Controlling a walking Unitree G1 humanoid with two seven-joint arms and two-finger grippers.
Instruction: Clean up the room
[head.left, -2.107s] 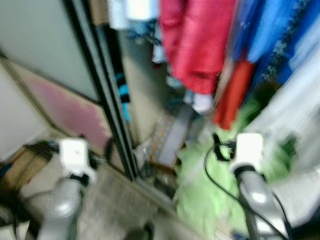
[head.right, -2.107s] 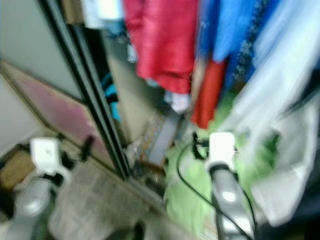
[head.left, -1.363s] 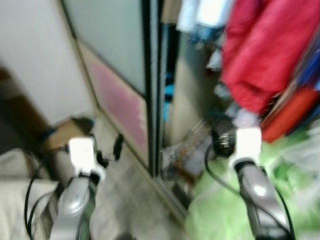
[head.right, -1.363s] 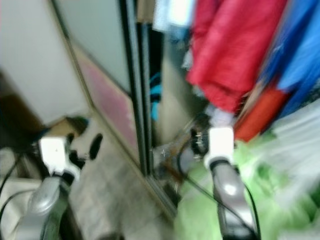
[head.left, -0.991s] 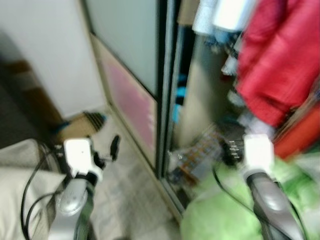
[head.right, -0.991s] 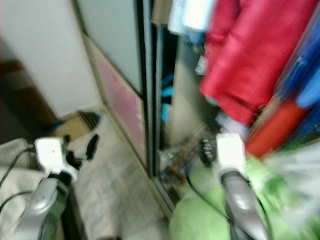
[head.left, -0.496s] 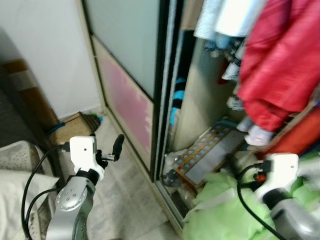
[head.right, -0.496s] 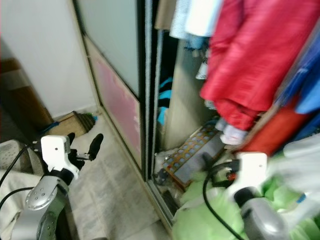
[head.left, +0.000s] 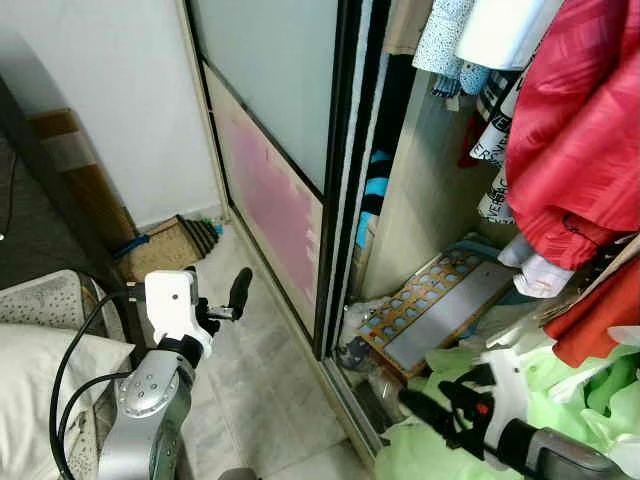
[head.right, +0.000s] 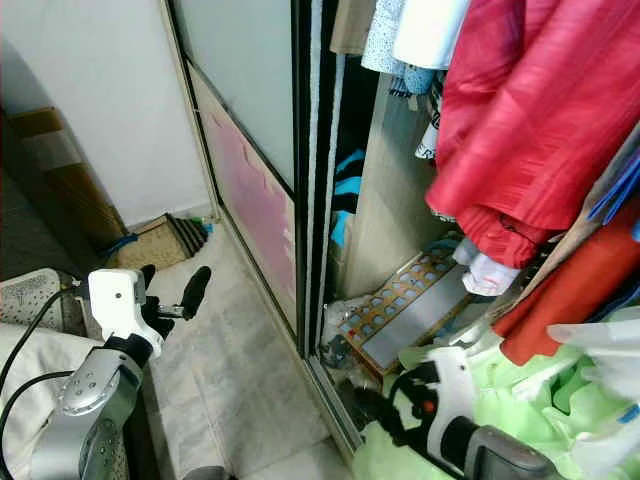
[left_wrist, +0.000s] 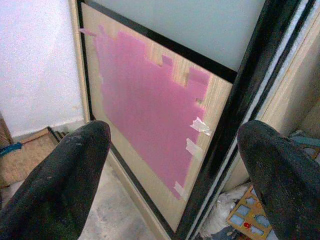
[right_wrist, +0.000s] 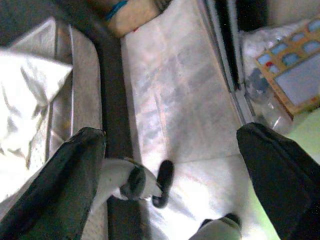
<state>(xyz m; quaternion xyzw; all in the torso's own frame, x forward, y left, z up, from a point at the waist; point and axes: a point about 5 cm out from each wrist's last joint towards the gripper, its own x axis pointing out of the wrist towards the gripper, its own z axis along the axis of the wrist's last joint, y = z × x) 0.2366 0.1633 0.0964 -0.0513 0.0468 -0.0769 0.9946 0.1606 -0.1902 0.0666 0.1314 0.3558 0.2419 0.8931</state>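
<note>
Pale floor tiles (head.left: 262, 385) are running up to an open wardrobe whose sliding door (head.left: 270, 120), with a frosted upper pane and a pink-papered lower panel (left_wrist: 150, 107), is standing at about 11 o'clock in the head views. Inside the wardrobe, a red garment (head.left: 575, 130) is hanging at 2 o'clock with patterned and white clothes (head.left: 480, 40) beside it near 1 o'clock, and a flat tray with a grid of small blue squares (head.left: 435, 312) is leaning on the wardrobe floor near the centre. Light green cloth (head.left: 560, 400) is piling up at 4 to 5 o'clock, spilling out by the door track. At 9 o'clock a woven basket (head.left: 170, 245) is sitting against the white wall (head.left: 110, 110), and a white pillow (head.left: 30, 400) is lying on bedding at 7 o'clock. The left hand (head.left: 238, 293) is hanging over the tiles at 8 o'clock, its fingers (left_wrist: 65, 175) spread wide and empty, pointing toward the pink panel. The right hand (head.left: 425, 410) is hovering low at 5 o'clock just in front of the green cloth, its fingers (right_wrist: 277, 175) also spread apart with nothing between them, aimed back over the tiles.
</note>
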